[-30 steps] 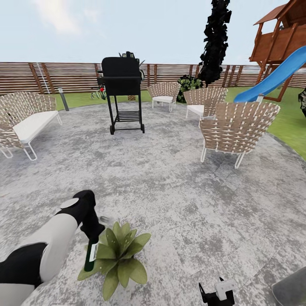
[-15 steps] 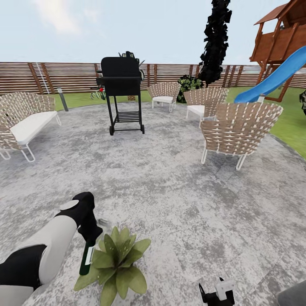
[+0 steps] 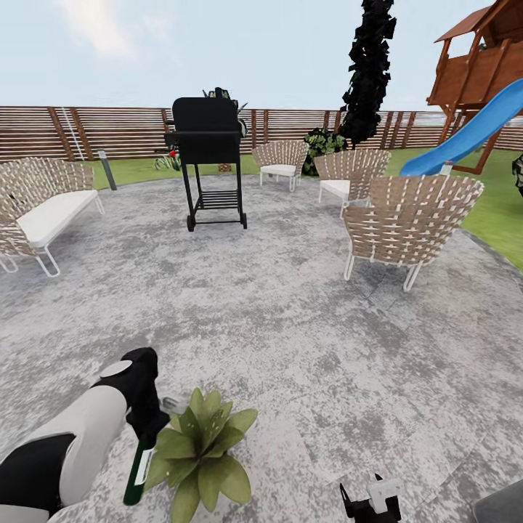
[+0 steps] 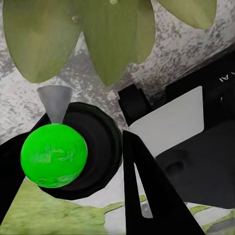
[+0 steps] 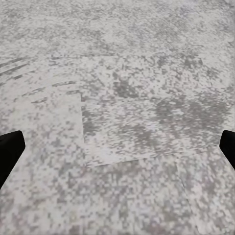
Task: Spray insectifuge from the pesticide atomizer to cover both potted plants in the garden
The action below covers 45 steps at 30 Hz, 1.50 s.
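Lower now than a second ago, the pesticide atomizer [image 3: 138,471] hangs from my left gripper [image 3: 147,428], its green and white stem tilted and ending just beside the outer leaves of the potted plant [image 3: 197,452]. Through the left wrist camera I see the atomizer [image 4: 54,154] end-on, a bright green ball in a dark collar, with the black fingers [image 4: 147,191] pinching it from both sides and the plant's broad leaves [image 4: 105,34] close beyond it. My left arm [image 3: 69,447] has dropped with it.

That plant sits on the grey stone patio [image 3: 290,327], near the lower edge of my head view. My right gripper [image 3: 370,501] shows low down in that view, well apart from the plant; in the right wrist view its fingertips [image 5: 10,152] stand wide apart over bare stone [image 5: 117,117].

Farther out are a black grill [image 3: 209,156], woven chairs [image 3: 407,218], a woven sofa [image 3: 40,207], a slatted fence [image 3: 109,131] and a blue slide [image 3: 472,127] on the lawn [image 3: 501,203].
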Tool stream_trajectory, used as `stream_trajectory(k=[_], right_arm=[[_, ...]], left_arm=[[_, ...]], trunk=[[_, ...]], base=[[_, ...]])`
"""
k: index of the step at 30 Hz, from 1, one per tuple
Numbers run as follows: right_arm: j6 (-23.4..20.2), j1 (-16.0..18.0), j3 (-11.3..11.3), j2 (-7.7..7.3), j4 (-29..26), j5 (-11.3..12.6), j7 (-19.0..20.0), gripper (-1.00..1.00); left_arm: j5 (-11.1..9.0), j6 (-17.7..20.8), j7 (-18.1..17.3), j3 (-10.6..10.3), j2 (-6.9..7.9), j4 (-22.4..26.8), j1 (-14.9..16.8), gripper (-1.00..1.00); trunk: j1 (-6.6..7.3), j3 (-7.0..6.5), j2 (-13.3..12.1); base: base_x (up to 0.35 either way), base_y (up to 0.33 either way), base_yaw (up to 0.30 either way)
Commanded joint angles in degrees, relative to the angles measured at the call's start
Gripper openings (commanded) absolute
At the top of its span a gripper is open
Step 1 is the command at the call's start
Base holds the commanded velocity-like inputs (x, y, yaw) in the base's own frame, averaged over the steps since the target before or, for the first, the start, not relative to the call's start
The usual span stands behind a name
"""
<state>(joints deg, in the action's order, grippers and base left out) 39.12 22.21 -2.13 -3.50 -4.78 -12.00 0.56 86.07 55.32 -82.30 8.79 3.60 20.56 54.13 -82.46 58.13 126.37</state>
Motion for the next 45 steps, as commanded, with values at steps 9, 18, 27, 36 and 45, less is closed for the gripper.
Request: stream_trajectory(k=[9,18,27,36,45], right_arm=[[0.17,0.03,-0.25,-0.02,0.04,-0.31,0.06,1.00],[0.17,0.03,-0.25,0.06,0.04,-0.31,0.06,1.00],[0.16,0.03,-0.25,0.07,0.04,-0.31,0.06,1.00],[0.12,0.03,-0.25,0.07,0.04,-0.31,0.06,1.00],[0.14,0.03,-0.25,0.15,0.03,-0.22,0.06,1.00]], left_arm=[[0.76,0.61,-0.38,0.46,0.66,0.06,0.01,-1.00],[0.85,0.68,0.03,0.36,0.59,0.51,0.04,-1.00],[0.79,1.05,0.12,0.45,1.06,0.82,0.29,-1.00],[0.76,1.16,0.12,0.41,0.50,0.89,0.36,-1.00],[0.68,1.45,0.12,0.71,0.35,0.97,0.36,-1.00]], trunk=[[0.01,0.05,0.02],[0.01,0.05,0.02],[0.01,0.05,0.02],[0.01,0.05,0.02],[0.01,0.05,0.02]], base=[[0.000,0.000,0.000],[-0.198,-0.141,0.000],[-0.303,0.083,0.000],[-0.086,0.101,0.000],[-0.056,-0.045,0.137]])
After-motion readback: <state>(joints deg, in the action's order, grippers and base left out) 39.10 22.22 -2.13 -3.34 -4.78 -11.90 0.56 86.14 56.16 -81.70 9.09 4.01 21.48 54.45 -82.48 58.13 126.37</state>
